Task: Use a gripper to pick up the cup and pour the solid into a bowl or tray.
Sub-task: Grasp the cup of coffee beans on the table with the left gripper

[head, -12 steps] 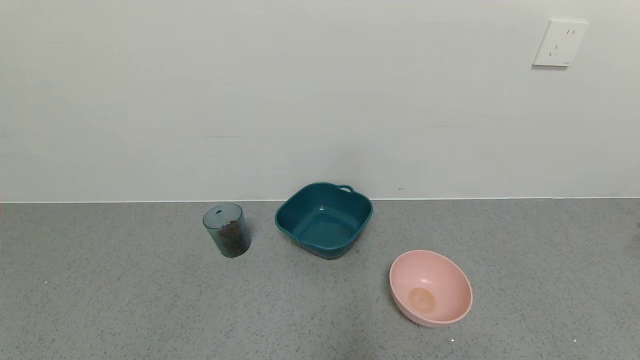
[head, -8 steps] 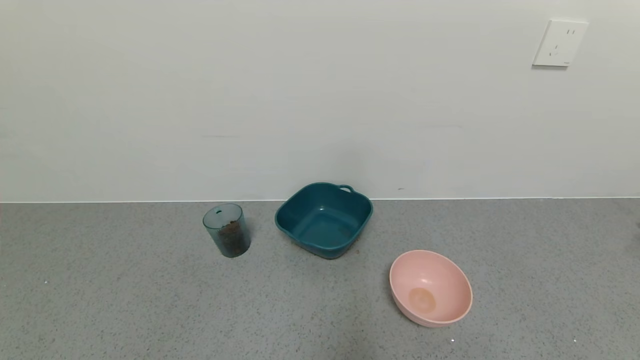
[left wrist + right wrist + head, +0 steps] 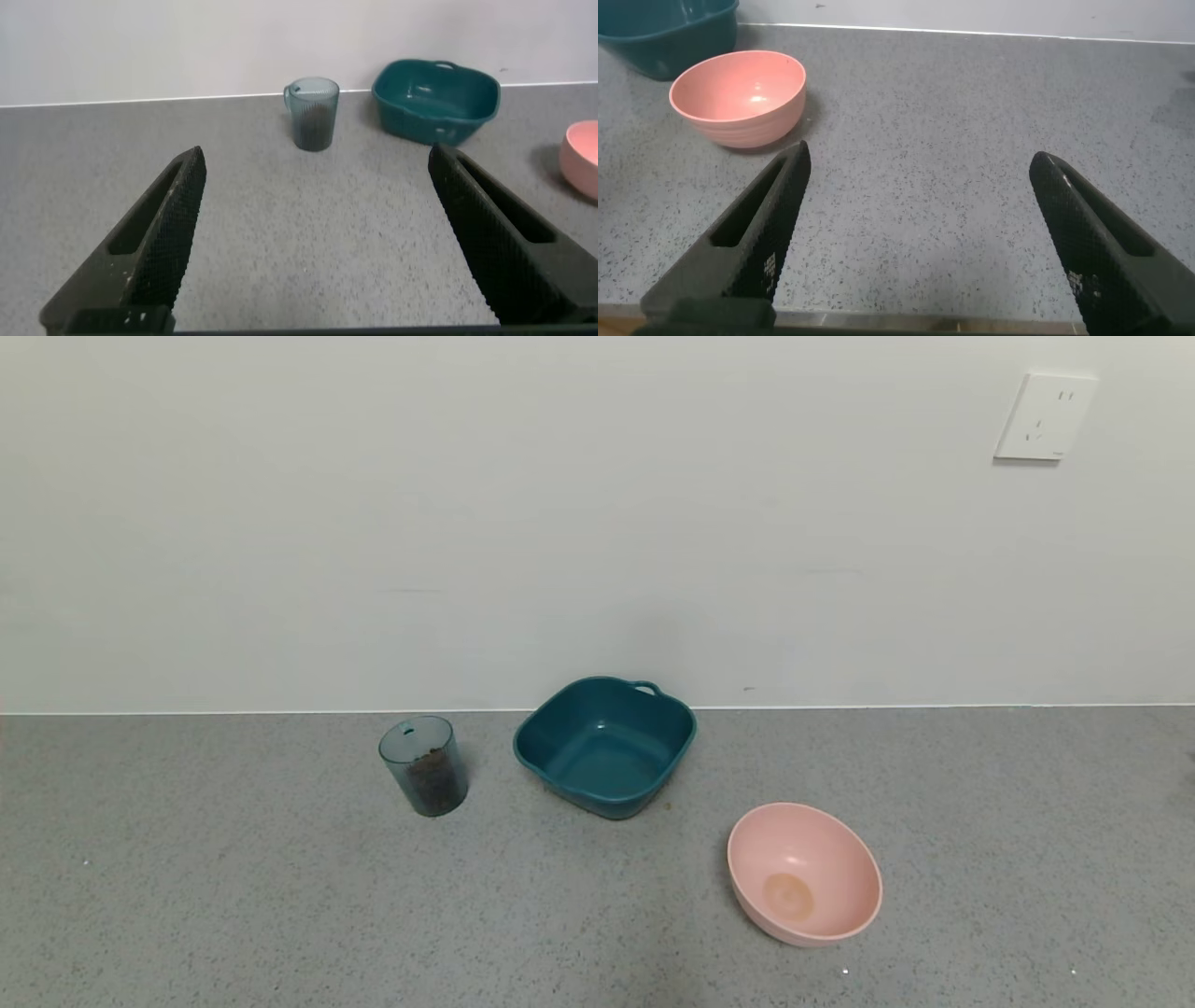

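The cup (image 3: 423,765) is a see-through blue-grey tumbler standing upright on the grey counter, left of the teal tub (image 3: 606,744). Dark brown granules (image 3: 434,780) fill its lower part. It also shows in the left wrist view (image 3: 312,112), far ahead of my left gripper (image 3: 316,154), which is open and empty. My right gripper (image 3: 920,154) is open and empty above bare counter, with the pink bowl (image 3: 738,96) ahead to one side. Neither gripper shows in the head view.
The pink bowl (image 3: 804,874) sits nearer the front, right of the tub. The tub also shows in the left wrist view (image 3: 435,97). A white wall runs behind the counter, with a socket (image 3: 1044,416) at the upper right.
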### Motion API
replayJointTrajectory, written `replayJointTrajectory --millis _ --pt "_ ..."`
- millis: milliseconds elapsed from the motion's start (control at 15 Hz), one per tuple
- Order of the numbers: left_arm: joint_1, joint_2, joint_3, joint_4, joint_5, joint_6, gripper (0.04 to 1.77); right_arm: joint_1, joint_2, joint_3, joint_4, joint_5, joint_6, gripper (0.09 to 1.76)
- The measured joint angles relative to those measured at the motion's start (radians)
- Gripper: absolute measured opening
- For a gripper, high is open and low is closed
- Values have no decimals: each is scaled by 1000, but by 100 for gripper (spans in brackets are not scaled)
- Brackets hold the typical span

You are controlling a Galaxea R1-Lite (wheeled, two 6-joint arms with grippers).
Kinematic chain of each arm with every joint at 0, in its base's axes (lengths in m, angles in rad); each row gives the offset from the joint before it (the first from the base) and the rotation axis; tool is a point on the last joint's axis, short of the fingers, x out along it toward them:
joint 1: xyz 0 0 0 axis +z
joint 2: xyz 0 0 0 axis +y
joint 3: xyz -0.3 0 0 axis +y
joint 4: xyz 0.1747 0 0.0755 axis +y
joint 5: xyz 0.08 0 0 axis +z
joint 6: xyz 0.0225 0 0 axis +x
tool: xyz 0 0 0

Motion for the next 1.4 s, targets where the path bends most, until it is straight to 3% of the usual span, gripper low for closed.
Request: replayJointTrajectory --millis 133,467,867,1067,1400 --pt "0 0 0 0 0 0 172 0 0 0 0 0 0 171" --pt "1 324 -204 -1 13 3 172 0 0 0 0 0 0 171" --pt "5 672 -302 -5 26 0 172 0 0 0 0 0 0 171" --pt "-1 820 -301 -45 32 -9 172 0 0 0 0 0 0 171" --pt "-5 1036 -163 -337 33 -10 172 0 0 0 0 0 0 171"
